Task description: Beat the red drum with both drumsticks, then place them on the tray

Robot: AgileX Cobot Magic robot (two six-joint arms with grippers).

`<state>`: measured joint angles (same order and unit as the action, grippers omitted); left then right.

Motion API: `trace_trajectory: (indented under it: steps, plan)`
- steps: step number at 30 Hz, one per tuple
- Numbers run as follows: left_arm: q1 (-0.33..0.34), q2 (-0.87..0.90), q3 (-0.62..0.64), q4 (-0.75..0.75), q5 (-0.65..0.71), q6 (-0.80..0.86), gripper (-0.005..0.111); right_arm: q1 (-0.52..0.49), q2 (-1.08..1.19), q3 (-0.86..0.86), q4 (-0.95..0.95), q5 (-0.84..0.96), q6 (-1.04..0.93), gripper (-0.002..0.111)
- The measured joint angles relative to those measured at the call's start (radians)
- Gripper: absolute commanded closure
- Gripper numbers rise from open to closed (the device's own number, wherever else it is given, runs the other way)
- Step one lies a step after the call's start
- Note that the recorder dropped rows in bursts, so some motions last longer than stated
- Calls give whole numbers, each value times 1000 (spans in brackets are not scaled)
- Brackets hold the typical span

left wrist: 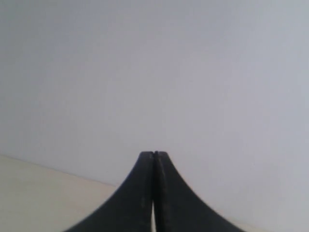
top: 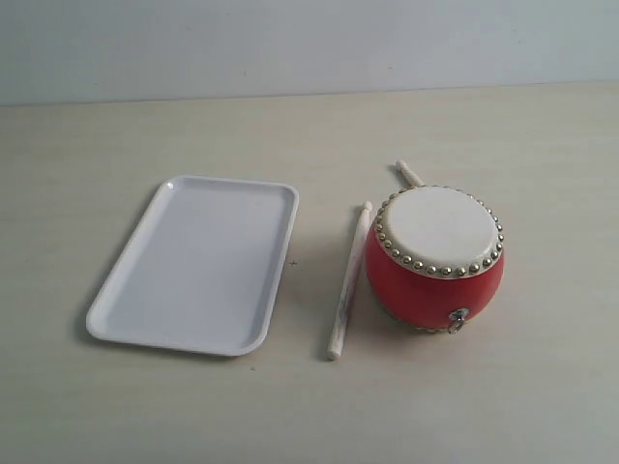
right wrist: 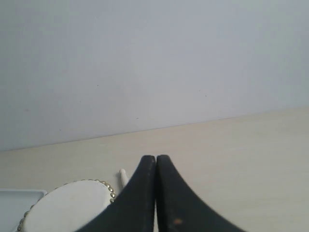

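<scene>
The red drum (top: 433,259) stands right of centre on the pale table, cream skin up, ringed by brass studs. One drumstick (top: 348,282) lies flat just left of it. The other drumstick (top: 410,174) pokes out from behind the drum, mostly hidden. The white tray (top: 196,264) lies empty to the left. Neither arm shows in the exterior view. My left gripper (left wrist: 154,153) is shut and empty, facing a grey wall. My right gripper (right wrist: 155,157) is shut and empty; past it I see the drum (right wrist: 67,205), a drumstick tip (right wrist: 122,173) and a tray corner (right wrist: 19,197).
A grey wall rises behind the table's far edge (top: 309,92). Bare tabletop surrounds the tray and drum.
</scene>
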<state>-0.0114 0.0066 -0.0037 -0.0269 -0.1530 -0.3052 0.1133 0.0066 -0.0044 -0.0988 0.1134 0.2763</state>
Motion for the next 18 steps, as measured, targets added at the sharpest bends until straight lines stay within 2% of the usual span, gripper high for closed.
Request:
trace_trajectory:
  steps: [6, 12, 18]
  plan:
    - [0, 0, 0, -6, -113, -326, 107, 0, 0, 0, 0, 0, 0, 108]
    - [0, -1, 0, -6, -176, -462, 107, 0, 0, 0, 0, 0, 0, 108]
    - [0, -1, 0, -6, -176, -589, 107, 0, 0, 0, 0, 0, 0, 108]
